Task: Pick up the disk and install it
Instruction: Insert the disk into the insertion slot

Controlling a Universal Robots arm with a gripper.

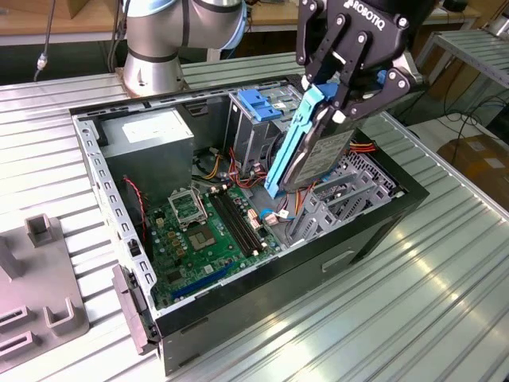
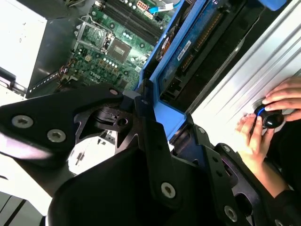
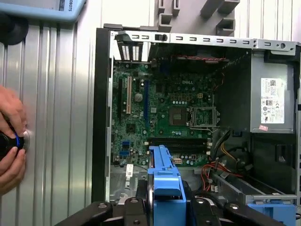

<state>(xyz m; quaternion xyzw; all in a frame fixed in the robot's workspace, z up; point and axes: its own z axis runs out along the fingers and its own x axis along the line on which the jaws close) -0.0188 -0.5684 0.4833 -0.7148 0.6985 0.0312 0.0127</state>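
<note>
The disk [image 1: 316, 153], a grey-metal drive in a light-blue carrier rail, hangs steeply tilted over the open computer case [image 1: 262, 288]. Its lower end sits just above the metal drive bay [image 1: 343, 195] on the exterior view's right. My black gripper [image 1: 338, 95] is shut on the disk's upper end. Both wrist views show the blue carrier [image 3: 164, 175] [image 2: 188, 47] running out from between the fingers [image 2: 146, 117] toward the motherboard [image 3: 164, 113].
Inside the case lie the green motherboard [image 1: 203, 231], a silver power supply [image 1: 151, 131] and a tall cage with a blue latch [image 1: 258, 103]. A grey fixture [image 1: 40, 278] stands at the exterior view's left. A person's hands [image 2: 263, 125] [image 3: 11, 136] rest on a knob beside the case.
</note>
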